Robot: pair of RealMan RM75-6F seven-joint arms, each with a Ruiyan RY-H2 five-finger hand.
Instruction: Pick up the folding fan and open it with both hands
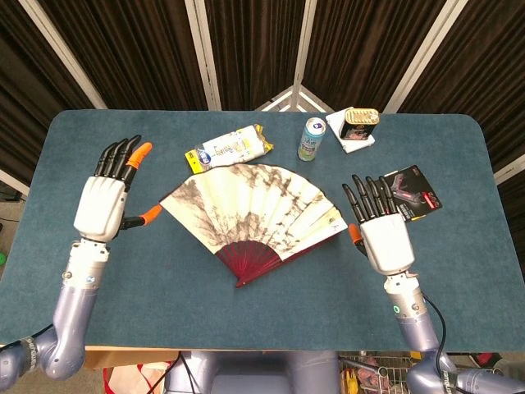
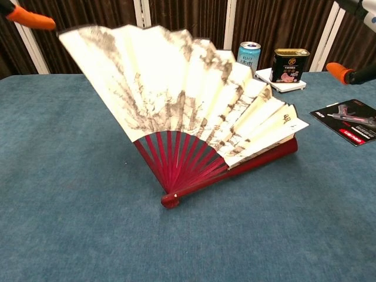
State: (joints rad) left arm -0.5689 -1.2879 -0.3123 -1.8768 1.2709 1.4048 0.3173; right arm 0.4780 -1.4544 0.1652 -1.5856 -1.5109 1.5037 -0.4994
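Note:
The folding fan point(image 1: 250, 207) is spread wide on the blue table, cream paper with ink painting and dark red ribs. In the chest view the fan point(image 2: 182, 111) props up on its right edge, its left side raised and blurred. My left hand point(image 1: 104, 197) hovers left of the fan with fingers apart, holding nothing; only an orange fingertip point(image 2: 30, 17) of it shows in the chest view. My right hand point(image 1: 381, 230) hovers just right of the fan, fingers spread and empty, and one orange fingertip point(image 2: 338, 71) shows at the chest view's right edge.
Behind the fan lie a snack packet point(image 1: 228, 148), a drink can point(image 1: 312, 138) and a tin point(image 1: 360, 121) on a white pad. A black leaflet point(image 1: 413, 190) lies beside my right hand. Dark curtains stand behind the table point(image 1: 246, 312).

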